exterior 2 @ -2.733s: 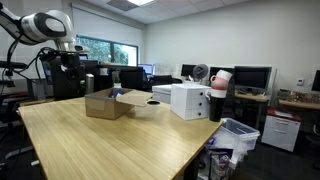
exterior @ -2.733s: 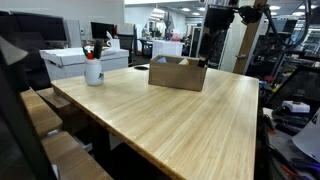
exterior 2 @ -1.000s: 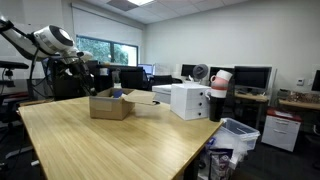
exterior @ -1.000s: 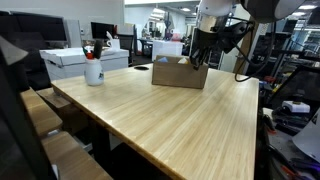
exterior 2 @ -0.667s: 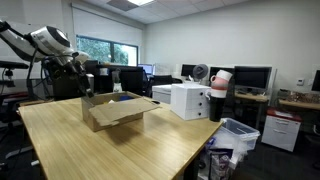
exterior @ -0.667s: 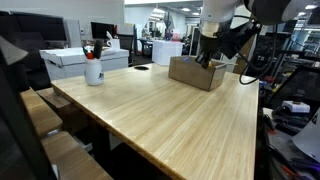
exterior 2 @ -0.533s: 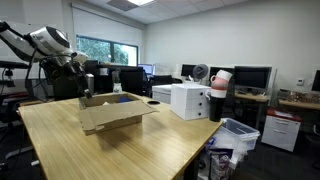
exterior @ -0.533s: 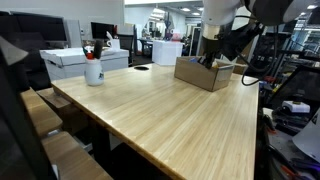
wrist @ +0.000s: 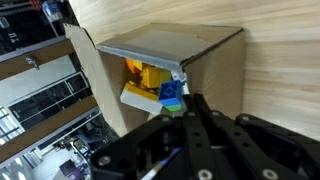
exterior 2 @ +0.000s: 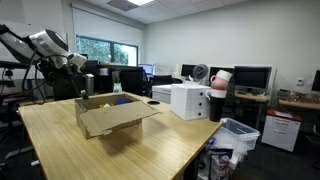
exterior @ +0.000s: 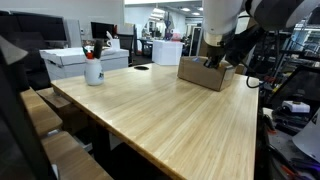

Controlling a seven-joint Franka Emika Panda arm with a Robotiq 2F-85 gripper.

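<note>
An open brown cardboard box [exterior: 203, 73] stands on the wooden table [exterior: 160, 115], near its far right edge. My gripper [exterior: 213, 59] reaches down into the box and is shut on its wall. From another side in an exterior view, the box [exterior 2: 112, 116] has its flaps spread, and the gripper [exterior 2: 83, 93] is at its left rim. In the wrist view, the black fingers [wrist: 196, 112] are pressed together at the rim of the box [wrist: 215, 70]. Inside lie yellow blocks [wrist: 145, 75] and a blue block [wrist: 171, 91].
A white cup with pens [exterior: 93, 69] stands near the table's left edge, and a dark flat object [exterior: 141, 68] lies beyond it. A white case [exterior 2: 189, 100] sits at the table's far side. Desks, monitors and chairs surround the table.
The jaws have shut on the box wall. The box has slid across the table with the gripper, toward the right edge in an exterior view, and has turned slightly.
</note>
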